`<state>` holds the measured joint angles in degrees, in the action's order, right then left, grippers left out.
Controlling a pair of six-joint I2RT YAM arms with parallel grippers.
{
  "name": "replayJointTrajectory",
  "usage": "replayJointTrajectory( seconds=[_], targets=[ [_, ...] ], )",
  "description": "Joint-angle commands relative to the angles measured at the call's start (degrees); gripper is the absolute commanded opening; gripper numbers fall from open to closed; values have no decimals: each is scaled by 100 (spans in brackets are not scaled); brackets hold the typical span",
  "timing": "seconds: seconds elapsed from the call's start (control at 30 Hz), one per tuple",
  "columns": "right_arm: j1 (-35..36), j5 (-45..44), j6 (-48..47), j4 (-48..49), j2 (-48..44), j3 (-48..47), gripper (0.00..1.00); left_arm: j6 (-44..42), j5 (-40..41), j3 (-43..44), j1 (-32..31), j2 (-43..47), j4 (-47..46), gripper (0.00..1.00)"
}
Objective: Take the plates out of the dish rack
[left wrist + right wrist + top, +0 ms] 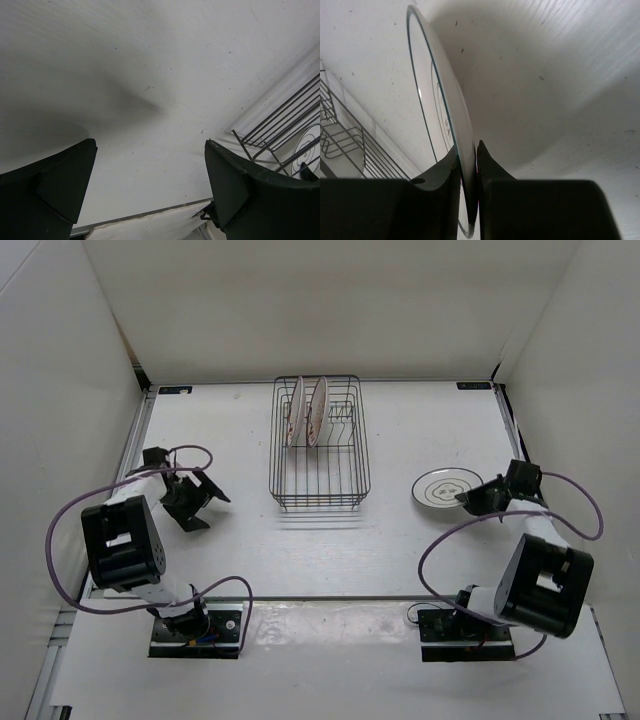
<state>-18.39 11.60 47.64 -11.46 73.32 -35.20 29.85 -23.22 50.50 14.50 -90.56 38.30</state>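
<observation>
Pinching the ringed plate [440,487] by its rim, R gripper [468,150] held it just over the table [420,430] right of the dish rack [320,502], while two patterned plates [306,412] stood upright at its far-left end, nearer the splayed, empty L gripper [150,145].

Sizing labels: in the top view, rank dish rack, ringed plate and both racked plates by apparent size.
1. dish rack
2. ringed plate, seen face-on
3. left racked plate, right racked plate: nearly edge-on, alike
</observation>
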Motion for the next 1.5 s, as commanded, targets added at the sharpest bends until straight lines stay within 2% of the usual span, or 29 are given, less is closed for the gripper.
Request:
replayJointTrajectory(
  seconds=[0.0, 0.07, 0.17, 0.27, 0.3, 0.33, 0.37, 0.4, 0.47, 0.6, 0.73, 0.77, 0.8, 0.83, 0.87, 0.9, 0.93, 0.97, 1.0, 1.03, 1.07, 1.1, 1.13, 1.17, 1.2, 1.27, 1.4, 1.43, 1.47],
  targets=[
    [-15, -970, -202, -1813, 796, -512, 13, 21, -165, -119, 158, 478, -289, 100],
    [-15, -1054, -342, -2226, 1122, -881, 15, -22, -104, -58, 185, 478, -271, 100],
    [-15, -1133, -545, -2641, 1518, -1181, 23, 4, -16, 152, 220, 400, -271, 100],
    [-15, -1089, -624, -3010, 1914, -1603, 23, 258, -234, 469, 299, 110, -306, 100],
    [-24, -1080, -633, -3185, 2071, -1830, 23, 476, -392, 644, 342, 48, -350, 100],
    [-7, -1054, -633, -3256, 2185, -1902, 25, 557, -1133, 671, 438, -57, -637, 100],
    [-15, -1037, -642, -3309, 2291, -1955, 25, 636, -1358, 698, 474, -162, -1110, 100],
    [2, -1019, -711, -3484, 2362, -2121, 27, 1028, -1491, 837, 518, -233, -1297, 100],
    [-6, -958, -756, -3695, 2616, -2306, 27, 1277, -1738, 1092, 501, -531, -1484, 100],
    [-6, -948, -1045, -4100, 2942, -2535, 27, 1463, -1730, 2137, 457, -884, -1466, 100],
    [-7, -922, -1116, -4083, 2969, -2334, 27, 1506, -1475, 2412, 509, -919, -1641, 100],
    [2, -887, -1116, -4100, 2995, -2342, 27, 2064, -1535, 2351, 579, -928, -1886, 100],
    [20, -887, -1151, -4196, 3013, -2386, 40, 2817, -1858, 1959, 798, -1085, -2497, 100],
    [11, -887, -1134, -4163, 3022, -2395, 40, 2825, -2296, 1790, 869, -1164, -2921, 100],
    [2, -817, -1177, -4180, 3065, -2421, 40, 4043, -2718, 1640, 940, -1270, -4143, 100],
    [11, -808, -1195, -4206, 3092, -2456, 40, 4308, -2958, 1534, 949, -1375, -5313, 100],
    [2, -791, -1204, -4189, 3101, -2491, 40, 4502, -3047, 1533, 949, -1559, -5655, 100],
    [11, -790, -1204, -4197, 3144, -2526, 40, 4182, -3048, 1629, 941, -1569, -5484, 100],
    [2, -816, -1230, -4241, 3171, -2553, 43, 3909, -3013, 1908, 897, -1509, -4447, 100],
    [-6, -834, -1231, -4294, 3188, -2597, 48, 3306, -2952, 2172, 862, -1412, -4037, 100],
    [11, -904, -1222, -4390, 3189, -2615, 48, 2778, -2760, 2436, 844, -1368, -3632, 100],
    [11, -966, -1239, -4426, 3189, -2632, 58, 2572, -2679, 2534, 800, -1307, -2793, 100],
    [2, -975, -1239, -4452, 3171, -2615, 60, 2283, -2600, 2613, 800, -1254, -2558, 100],
    [20, -984, -1248, -4504, 3154, -2597, 72, 1949, -2278, 2832, 817, -1218, -2347, 100],
    [20, -992, -1292, -4548, 3153, -2606, 72, 1729, -2083, 2947, 783, -1174, -1762, 100],
    [37, -1132, -1274, -4715, 3101, -2685, 72, 712, -1383, 3515, 730, -1122, -260, 100],
    [29, -1511, -1248, -4804, 2471, -2895, 72, -476, -246, 3993, 370, -937, 721, 100],
    [37, -1546, -1239, -4856, 2416, -2948, 72, -636, 643, 4290, 326, -902, 1340, 100],
    [38, -1616, -1231, -5004, 2354, -3131, 70, -1256, 931, 4597, 221, -867, 1512, 100]
  ],
)
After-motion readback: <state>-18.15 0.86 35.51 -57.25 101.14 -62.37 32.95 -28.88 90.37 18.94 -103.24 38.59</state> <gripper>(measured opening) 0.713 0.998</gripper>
